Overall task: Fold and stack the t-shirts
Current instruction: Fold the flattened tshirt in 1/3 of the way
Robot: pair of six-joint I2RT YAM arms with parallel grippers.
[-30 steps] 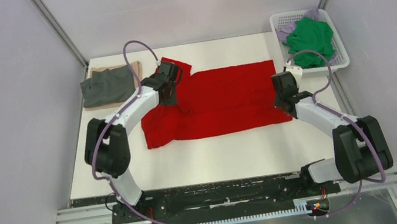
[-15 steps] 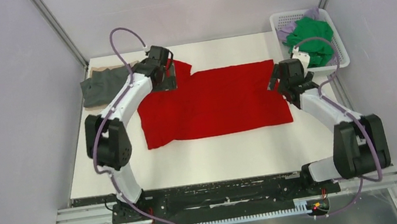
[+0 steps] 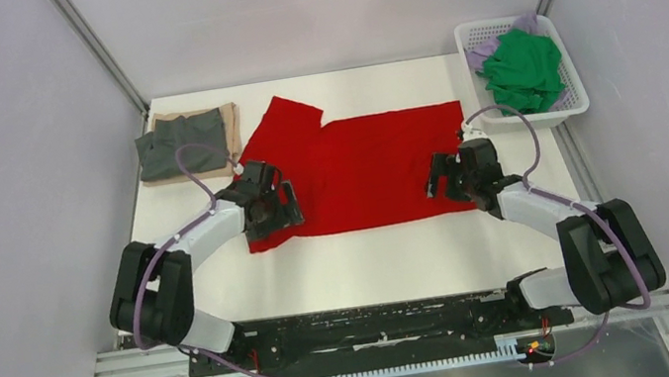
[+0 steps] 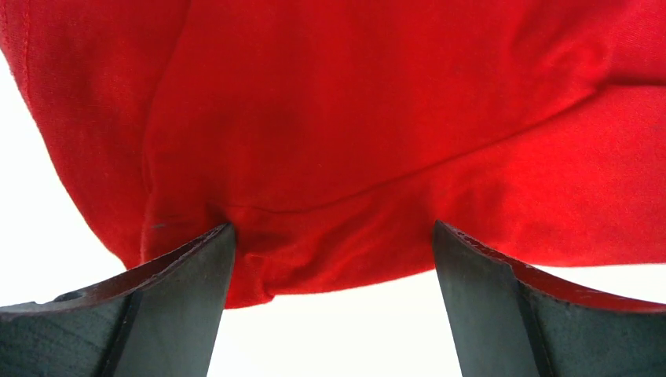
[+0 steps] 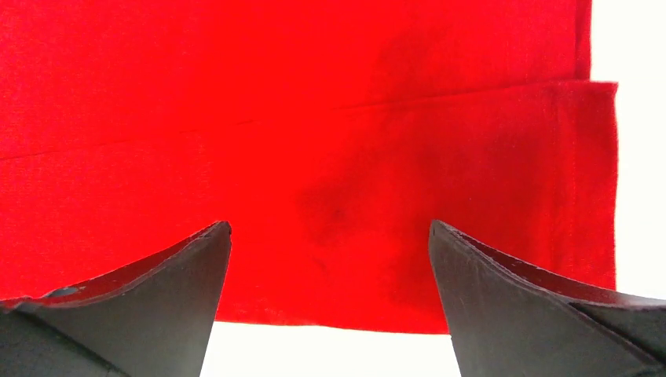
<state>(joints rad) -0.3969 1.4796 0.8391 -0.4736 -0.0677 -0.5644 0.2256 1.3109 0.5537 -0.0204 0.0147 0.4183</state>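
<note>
A bright red t-shirt (image 3: 368,168) lies spread flat in the middle of the white table, one sleeve pointing to the far left. My left gripper (image 3: 280,213) is open and low over its near left corner, and the red hem (image 4: 353,118) runs between the fingers (image 4: 188,298). My right gripper (image 3: 444,182) is open over the near right corner (image 5: 314,118), nothing pinched. A folded dark grey t-shirt (image 3: 182,146) rests on a tan one (image 3: 230,122) at the back left. Green (image 3: 523,68) and lilac (image 3: 482,48) t-shirts fill the basket.
The white lattice basket (image 3: 580,98) stands at the table's back right corner. Grey walls and metal posts close in the table on both sides and at the back. The black arm bases sit along the near edge (image 3: 380,322).
Both grippers opened and let go of the red shirt, then swung from its far side down to its near corners. The far left sleeve now lies uncovered.
</note>
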